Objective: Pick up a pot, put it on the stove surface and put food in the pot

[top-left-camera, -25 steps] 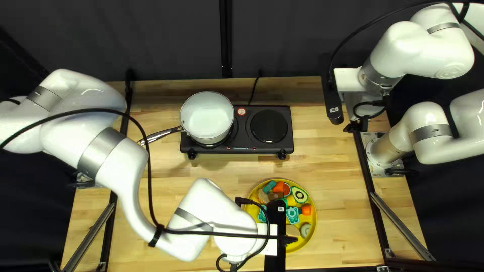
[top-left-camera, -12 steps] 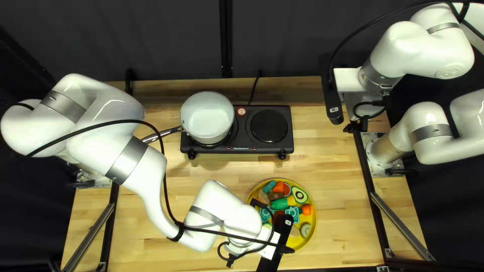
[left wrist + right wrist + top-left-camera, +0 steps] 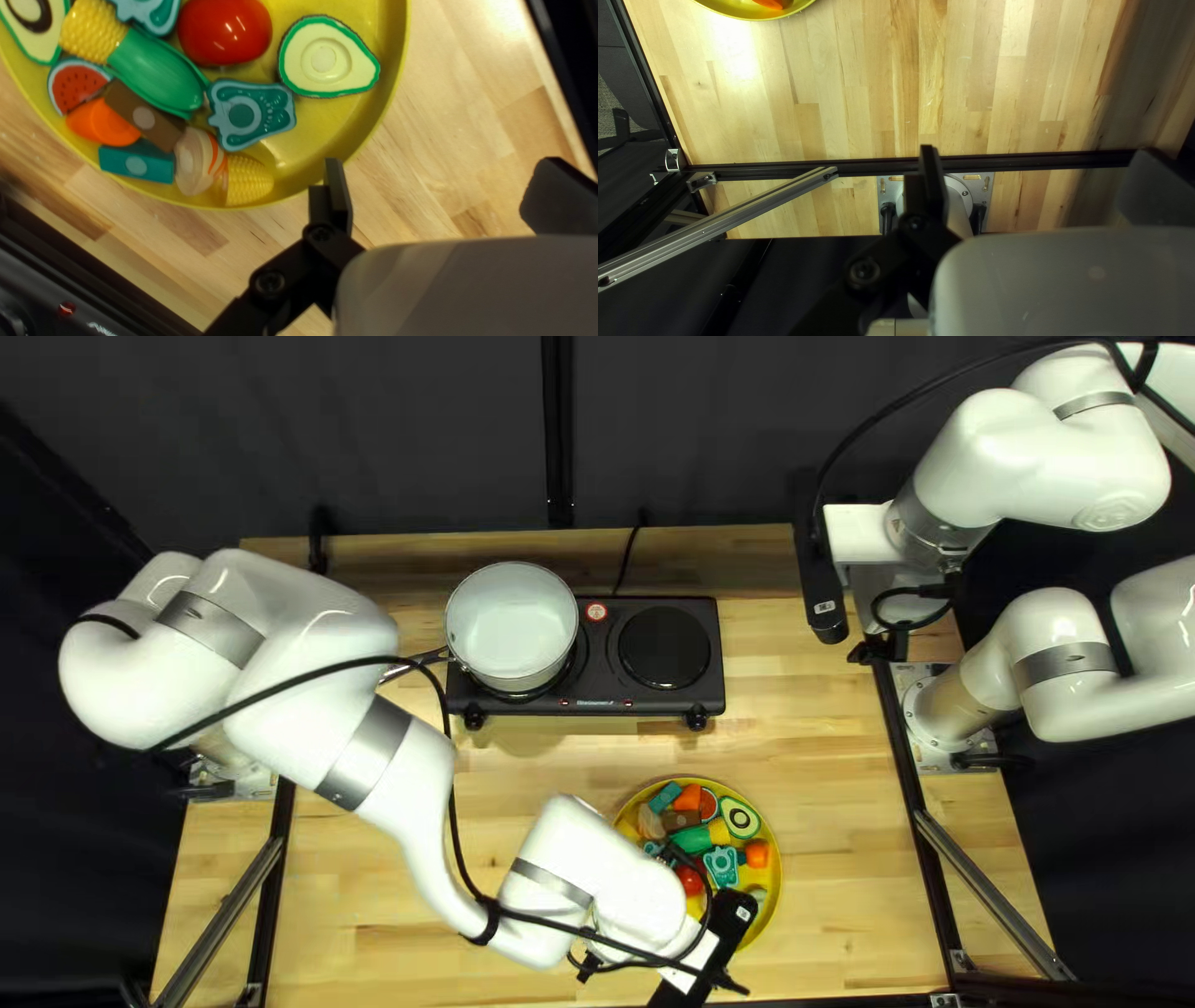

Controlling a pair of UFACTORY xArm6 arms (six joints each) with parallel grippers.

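- Risk: L gripper [image 3: 442,165] comes straight down & hits yellow plate [image 3: 305,149] rim, tipping it; cause: it's off to the side of the food, one finger by the rim, the other out over tabletop [image 3: 448,99]
- L jaws spread wide, nothing pinched; R gripper [image 3: 1036,152] jaws spread too, nothing btwn, well apart from plate
- Risk: toy tomato [image 3: 224,31] skids or rolls out of the grasp, b/c it's round & looks slick
- Risk: avocado half [image 3: 327,57] prob drags or bumps teal toy piece [image 3: 249,115], cause being how close they lie
- Risk: L arm's cable [image 3: 454,821] snags pot handle [image 3: 427,657] & twists pot [image 3: 512,622]; cable crosses handle in top left view, can't tell height gap
- Pot's upright on the left-hand burner of double hot plate [image 3: 603,666], no food seen inside, so place step looks done, food step not
- Vs 1 s ago: L arm's swung toward the right of top left view, wrist still over part of the food, but tomato & more of corn cob [image 3: 156,71] now show there
- Cable now crosses handle nearer the pot, arm hides more of handle's end
- Pot, hot plate, R arm: same spots as before
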